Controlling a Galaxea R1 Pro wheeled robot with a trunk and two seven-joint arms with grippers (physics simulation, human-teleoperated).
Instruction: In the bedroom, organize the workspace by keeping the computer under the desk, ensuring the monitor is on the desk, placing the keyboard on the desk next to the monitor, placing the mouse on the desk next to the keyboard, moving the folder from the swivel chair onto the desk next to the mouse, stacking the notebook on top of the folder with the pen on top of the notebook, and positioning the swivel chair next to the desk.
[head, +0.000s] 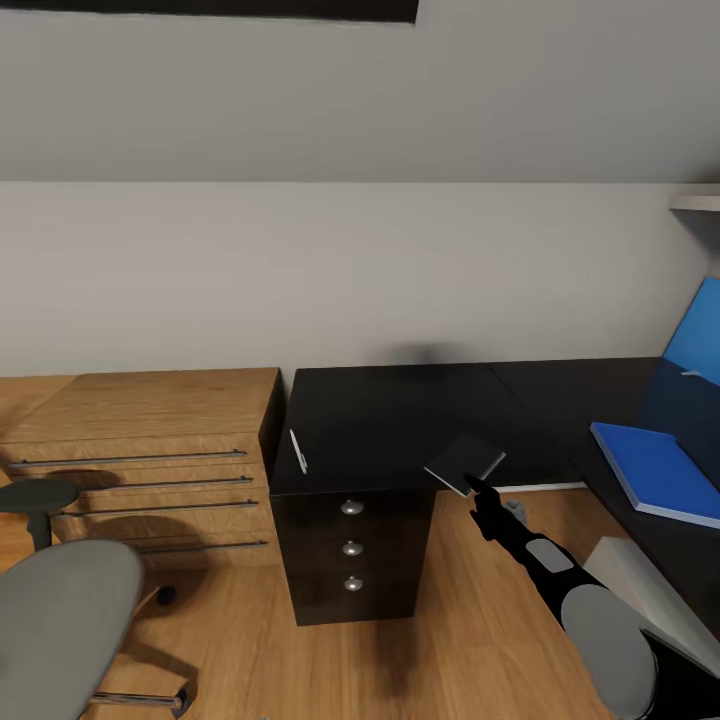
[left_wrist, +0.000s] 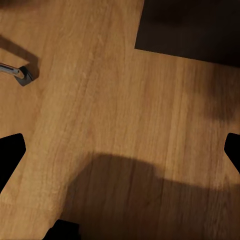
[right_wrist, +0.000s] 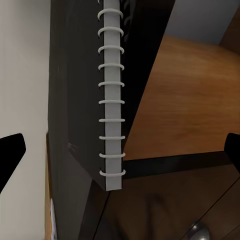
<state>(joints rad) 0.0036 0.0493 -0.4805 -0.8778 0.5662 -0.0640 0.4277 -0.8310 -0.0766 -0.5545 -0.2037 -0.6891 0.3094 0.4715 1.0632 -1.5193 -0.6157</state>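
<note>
The right pincer (head: 478, 488) is open around the notebook (head: 465, 463) at the worktop's edge, so I'd grip it, swing it rightward, level, and lay it square on the blue folder (head: 660, 470), leaving the pen (head: 298, 450) for after.

Looks like an attic bedroom doubling as a home office. Sloped white ceiling (head: 350, 90) overhead, honey wood floor (head: 470, 640), glossy black L-shaped desk (head: 400, 420) with a knobbed drawer pedestal (head: 352, 548) against the far wall, light wooden dresser (head: 140, 460) to its left, grey swivel chair (head: 60, 620) near left.
</note>
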